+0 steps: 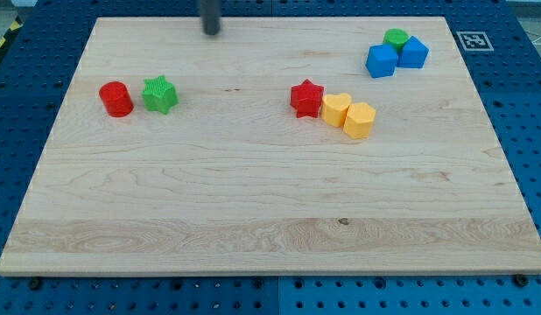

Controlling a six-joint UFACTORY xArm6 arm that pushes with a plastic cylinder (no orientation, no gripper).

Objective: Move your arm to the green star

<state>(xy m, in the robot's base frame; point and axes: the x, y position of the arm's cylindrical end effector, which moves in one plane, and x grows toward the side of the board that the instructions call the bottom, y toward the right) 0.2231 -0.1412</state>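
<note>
The green star (160,94) lies on the wooden board at the view's left, touching or almost touching a red cylinder (116,99) on its left side. My tip (211,32) is near the board's top edge, up and to the right of the green star, well apart from it. It touches no block.
A red star (306,98) sits mid-board with two yellow blocks (335,109) (359,120) on its right. At the top right a green cylinder (396,38) stands behind a blue cube and a blue triangular block. The wooden board (253,219) rests on a blue pegboard.
</note>
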